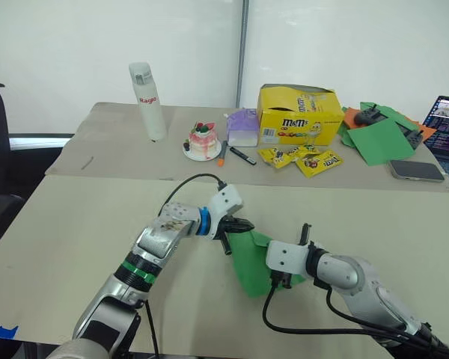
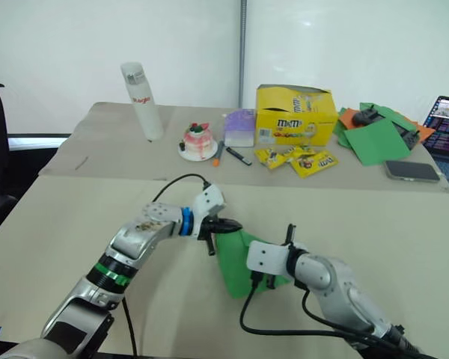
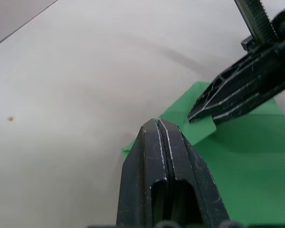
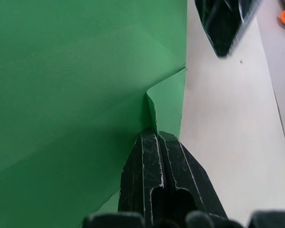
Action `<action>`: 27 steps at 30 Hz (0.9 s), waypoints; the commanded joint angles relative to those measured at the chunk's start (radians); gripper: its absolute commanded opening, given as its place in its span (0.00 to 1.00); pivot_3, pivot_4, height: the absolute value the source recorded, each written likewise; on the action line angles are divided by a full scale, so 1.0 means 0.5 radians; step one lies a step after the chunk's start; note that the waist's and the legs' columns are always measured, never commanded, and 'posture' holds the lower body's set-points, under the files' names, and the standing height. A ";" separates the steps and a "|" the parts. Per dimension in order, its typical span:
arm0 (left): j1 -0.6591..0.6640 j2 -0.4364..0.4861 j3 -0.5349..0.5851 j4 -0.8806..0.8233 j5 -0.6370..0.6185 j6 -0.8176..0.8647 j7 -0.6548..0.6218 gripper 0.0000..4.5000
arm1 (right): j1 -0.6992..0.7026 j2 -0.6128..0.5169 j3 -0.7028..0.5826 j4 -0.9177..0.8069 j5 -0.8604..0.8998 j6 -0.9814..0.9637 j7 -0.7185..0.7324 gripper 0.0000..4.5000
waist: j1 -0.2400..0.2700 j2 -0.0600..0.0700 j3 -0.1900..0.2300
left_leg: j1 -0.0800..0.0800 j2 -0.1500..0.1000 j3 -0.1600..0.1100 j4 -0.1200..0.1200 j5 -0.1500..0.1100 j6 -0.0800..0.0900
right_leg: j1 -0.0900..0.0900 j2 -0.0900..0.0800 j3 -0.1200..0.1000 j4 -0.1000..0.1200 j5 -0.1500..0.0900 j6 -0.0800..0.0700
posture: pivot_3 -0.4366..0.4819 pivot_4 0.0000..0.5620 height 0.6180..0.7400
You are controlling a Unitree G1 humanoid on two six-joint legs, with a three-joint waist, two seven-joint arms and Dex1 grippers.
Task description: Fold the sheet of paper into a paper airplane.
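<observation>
The sheet of paper (image 1: 248, 262) lies on the near surface (image 1: 75, 224) between both hands. Right hand (image 4: 156, 134) pinches its folded edge; left hand (image 3: 157, 124) is closed at a corner. Behind, a yellow candy box (image 1: 298, 114) stands open.

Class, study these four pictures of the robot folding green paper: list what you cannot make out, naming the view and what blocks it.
- The sheet of paper: its right part is covered by the right pincer in the left eye view.
- Its full outline: cut off by the edges of the right wrist view.
- The laptop: cut by the right edge of the left eye view.
- The grey print on the white bottle: too small to read surely.
</observation>
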 commanded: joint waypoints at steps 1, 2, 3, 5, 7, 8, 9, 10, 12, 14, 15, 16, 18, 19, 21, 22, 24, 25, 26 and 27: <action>-0.153 -0.072 0.043 -0.084 -0.024 0.175 0.109 0.00 | 0.037 0.018 0.035 0.014 -0.075 0.036 0.023 0.00 | 0.000 -0.001 0.000 | 0.000 0.000 0.000 0.000 0.000 0.000 | 0.000 0.000 0.000 0.000 0.000 0.000 | 0.48 0.27 0.85; -0.165 -0.067 -0.005 -0.093 0.006 0.208 0.119 0.00 | 0.041 0.018 0.039 0.018 -0.096 0.024 0.026 0.00 | 0.000 -0.001 0.000 | 0.000 0.000 -0.001 0.002 0.000 0.000 | 0.000 0.000 0.000 0.002 0.000 0.000 | 0.48 0.27 0.85; -0.161 -0.052 -0.077 -0.102 0.052 0.213 0.124 0.00 | 0.045 0.022 0.041 0.022 -0.113 0.019 0.028 0.00 | -0.003 0.000 0.000 | 0.000 -0.001 -0.001 0.002 0.000 0.000 | 0.000 0.000 0.000 0.002 0.000 0.000 | 0.48 0.27 0.85; -0.132 -0.030 -0.184 -0.101 0.121 0.189 0.137 0.00 | 0.051 0.038 0.041 0.026 -0.129 0.020 0.028 0.00 | -0.005 0.001 -0.001 | 0.002 -0.001 -0.001 0.001 0.000 0.000 | 0.000 0.000 0.002 0.003 0.000 0.000 | 0.48 0.27 0.85; -0.097 -0.041 -0.230 -0.071 0.144 0.167 0.156 0.00 | 0.056 0.052 0.039 0.023 -0.146 0.023 0.030 0.00 | -0.005 0.001 -0.001 | 0.002 -0.001 -0.001 0.000 0.000 0.000 | 0.000 0.001 0.003 0.003 -0.001 0.000 | 0.48 0.27 0.85; -0.083 -0.057 -0.246 -0.045 0.154 0.147 0.168 0.00 | 0.061 0.057 0.036 0.021 -0.153 0.022 0.032 0.00 | -0.004 0.001 -0.001 | 0.003 -0.001 -0.001 0.001 0.000 0.000 | 0.000 0.001 0.003 0.004 -0.001 0.000 | 0.48 0.27 0.85; -0.069 -0.088 -0.248 -0.004 0.152 0.133 0.183 0.00 | 0.069 0.060 0.034 0.021 -0.162 0.018 0.033 0.00 | -0.003 0.000 0.000 | 0.002 -0.001 -0.001 0.001 0.000 0.000 | 0.000 0.001 0.003 0.005 -0.001 0.000 | 0.48 0.27 0.85; -0.052 -0.115 -0.255 0.046 0.149 0.126 0.187 0.00 | 0.079 0.059 0.038 0.021 -0.175 0.013 0.035 0.00 | -0.002 0.000 0.000 | 0.002 -0.001 -0.001 0.002 0.000 0.000 | 0.000 0.000 0.003 0.006 -0.001 0.000 | 0.48 0.27 0.85; -0.027 -0.122 -0.324 0.131 0.210 0.045 0.193 0.00 | 0.096 0.061 0.037 0.020 -0.192 0.002 0.035 0.00 | 0.002 -0.001 -0.001 | 0.003 -0.001 -0.001 0.004 0.000 0.000 | 0.000 0.000 0.003 0.007 -0.001 0.000 | 0.48 0.27 0.85; -0.012 -0.139 -0.341 0.167 0.217 0.020 0.185 0.00 | 0.103 0.063 0.028 0.014 -0.206 -0.005 0.038 0.00 | 0.006 -0.002 -0.002 | 0.004 -0.002 -0.002 0.004 0.000 0.000 | 0.002 0.000 0.002 0.007 -0.001 0.000 | 0.48 0.27 0.85; -0.006 -0.147 -0.344 0.183 0.218 0.009 0.185 0.00 | 0.111 0.083 0.005 -0.010 -0.166 0.025 0.059 0.00 | 0.006 -0.002 -0.002 | 0.004 -0.002 -0.002 0.004 0.000 0.000 | 0.003 -0.001 0.002 0.007 -0.001 0.000 | 0.48 0.27 0.85; -0.001 -0.150 -0.350 0.194 0.223 -0.003 0.183 0.00 | 0.118 0.086 -0.010 -0.030 -0.129 0.034 0.088 0.00 | 0.006 -0.002 -0.002 | 0.004 -0.003 -0.002 0.004 0.000 0.000 | 0.003 -0.001 0.002 0.007 -0.001 0.000 | 0.48 0.27 0.85; 0.006 -0.147 -0.360 0.214 0.228 -0.028 0.170 0.00 | 0.161 0.065 -0.081 -0.091 -0.054 0.064 0.147 0.14 | 0.007 -0.002 -0.002 | 0.004 -0.003 -0.002 0.004 0.000 0.000 | 0.003 -0.001 0.002 0.007 -0.001 0.000 | 0.48 0.27 0.85; 0.010 -0.144 -0.355 0.225 0.226 -0.037 0.163 0.00 | 0.188 0.038 -0.130 -0.126 -0.017 0.067 0.184 0.20 | 0.007 -0.002 -0.002 | 0.003 -0.003 -0.003 0.004 0.000 0.000 | 0.003 -0.001 0.002 0.007 -0.001 0.001 | 0.48 0.27 0.85; 0.022 -0.133 -0.344 0.243 0.224 -0.056 0.150 0.00 | 0.223 -0.001 -0.229 -0.182 0.044 0.091 0.233 0.35 | 0.008 -0.002 -0.002 | 0.002 -0.004 -0.005 0.004 0.000 0.000 | 0.003 -0.001 0.002 0.006 -0.002 0.001 | 0.48 0.27 0.85; 0.030 -0.125 -0.337 0.249 0.223 -0.060 0.145 0.00 | 0.230 0.001 -0.294 -0.212 0.120 0.121 0.268 0.42 | 0.007 -0.002 -0.002 | 0.002 -0.004 -0.005 0.004 0.000 0.000 | 0.003 -0.001 0.002 0.006 -0.002 0.001 | 0.48 0.27 0.85; 0.043 -0.116 -0.315 0.257 0.213 -0.042 0.144 0.00 | 0.214 0.027 -0.425 -0.240 0.272 0.199 0.314 0.57 | 0.005 -0.003 -0.002 | 0.002 -0.004 -0.006 0.004 0.000 0.000 | 0.004 -0.001 0.002 0.006 -0.002 0.001 | 0.48 0.27 0.85; 0.048 -0.113 -0.306 0.254 0.208 -0.029 0.143 0.00 | 0.181 0.068 -0.526 -0.246 0.389 0.293 0.339 0.57 | 0.004 -0.003 -0.002 | 0.002 -0.004 -0.007 0.004 0.000 0.000 | 0.004 -0.001 0.002 0.006 -0.002 0.001 | 0.48 0.27 0.85; 0.052 -0.112 -0.300 0.252 0.207 -0.021 0.141 0.00 | 0.157 0.093 -0.592 -0.249 0.466 0.358 0.353 0.57 | 0.004 -0.003 -0.002 | 0.003 -0.004 -0.007 0.004 0.000 0.000 | 0.004 -0.001 0.002 0.007 -0.002 0.001 | 0.48 0.27 0.85; 0.057 -0.114 -0.295 0.247 0.206 -0.013 0.143 0.00 | 0.117 0.149 -0.668 -0.250 0.569 0.438 0.358 0.54 | 0.002 -0.003 -0.002 | 0.002 -0.004 -0.008 0.004 0.000 0.000 | 0.004 0.000 0.002 0.007 -0.002 0.001 | 0.48 0.27 0.85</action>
